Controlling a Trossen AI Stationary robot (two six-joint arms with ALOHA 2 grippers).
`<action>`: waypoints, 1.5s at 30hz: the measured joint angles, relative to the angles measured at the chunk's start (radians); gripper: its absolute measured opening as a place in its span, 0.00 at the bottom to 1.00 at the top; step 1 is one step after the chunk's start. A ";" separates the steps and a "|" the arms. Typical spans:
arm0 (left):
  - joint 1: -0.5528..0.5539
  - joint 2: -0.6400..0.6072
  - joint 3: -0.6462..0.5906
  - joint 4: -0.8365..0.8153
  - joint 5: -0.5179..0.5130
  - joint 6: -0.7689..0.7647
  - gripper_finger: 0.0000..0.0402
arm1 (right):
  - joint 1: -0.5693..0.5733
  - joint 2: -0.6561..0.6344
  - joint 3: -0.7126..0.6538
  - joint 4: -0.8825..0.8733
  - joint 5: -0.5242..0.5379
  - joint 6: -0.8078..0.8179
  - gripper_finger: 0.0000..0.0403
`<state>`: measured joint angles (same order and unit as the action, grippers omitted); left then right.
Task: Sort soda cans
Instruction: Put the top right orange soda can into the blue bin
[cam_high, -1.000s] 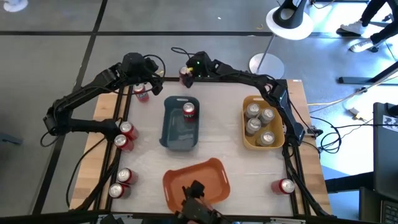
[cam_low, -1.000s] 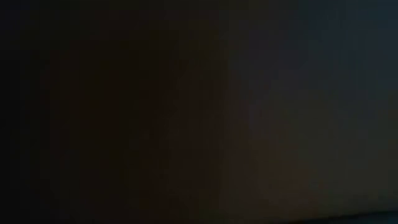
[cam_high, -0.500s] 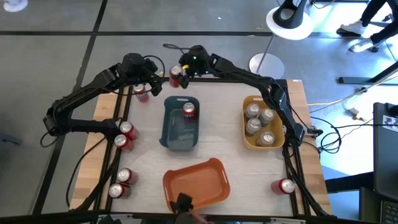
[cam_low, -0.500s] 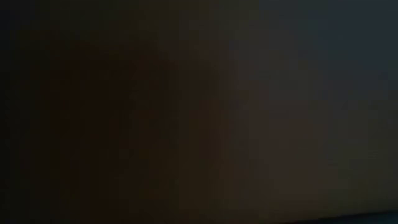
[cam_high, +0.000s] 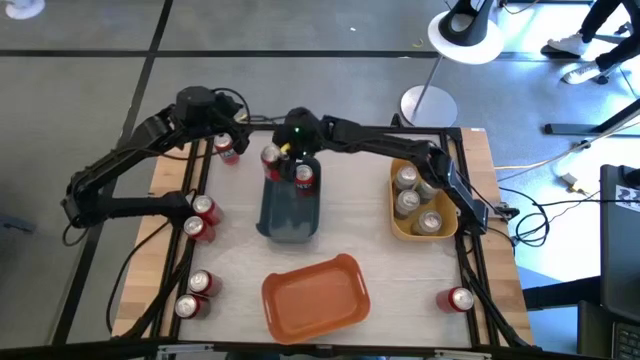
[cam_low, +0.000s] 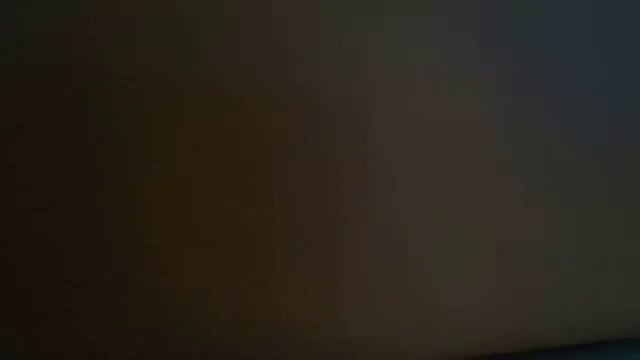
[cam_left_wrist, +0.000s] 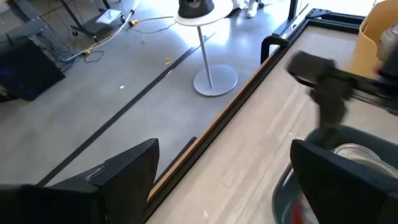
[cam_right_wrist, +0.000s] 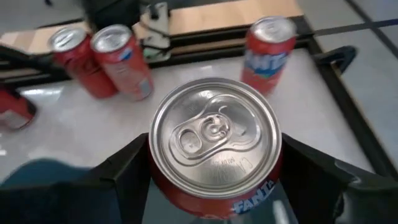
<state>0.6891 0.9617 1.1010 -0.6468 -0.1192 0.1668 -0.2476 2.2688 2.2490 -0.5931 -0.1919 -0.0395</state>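
Observation:
My right gripper (cam_high: 278, 152) is shut on a red Fanta can (cam_high: 270, 158) over the far end of the grey bin (cam_high: 288, 218). In the right wrist view the can's silver top (cam_right_wrist: 214, 134) fills the middle. One red can (cam_high: 304, 177) stands in the grey bin. My left gripper (cam_high: 226, 128) hangs open above the table's far-left corner, close to a red can (cam_high: 228, 150) standing on its base. In the left wrist view my left gripper (cam_left_wrist: 224, 180) has nothing between its fingers. The low view is dark. My right gripper pinches the red can by its side wall (cam_right_wrist: 249, 202), just under the top rim, one finger (cam_right_wrist: 124, 177) on each side. The fingers come down on it from above, slanting. The can is lifted clear and stays roughly upright, with the grey bin below it.
A yellow bin (cam_high: 447, 205) on the right holds several silver cans. An orange tray (cam_high: 315, 295) lies at the near edge. Several red cans (cam_high: 203, 210) stand along the left side and one (cam_high: 458, 298) stands near right. Bare tabletop shows between the bins.
My right gripper has carried the red can from beyond the table's far edge toward the left and then toward the near edge, to a place over the grey bin's far end. My left arm has drawn back a little toward the left.

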 joint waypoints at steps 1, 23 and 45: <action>0.000 -0.001 0.000 -0.003 0.000 -0.005 0.87 | 0.010 0.000 0.000 -0.011 0.009 0.000 0.71; 0.000 0.002 0.000 -0.028 0.000 -0.032 0.87 | 0.071 0.008 -0.278 0.182 0.245 0.035 0.71; 0.000 0.002 0.000 -0.026 0.000 -0.057 0.87 | 0.071 -0.070 -0.259 0.194 0.253 -0.018 0.87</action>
<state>0.6891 0.9638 1.1007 -0.6729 -0.1188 0.1101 -0.1768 2.1985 1.9897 -0.3994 0.0613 -0.0577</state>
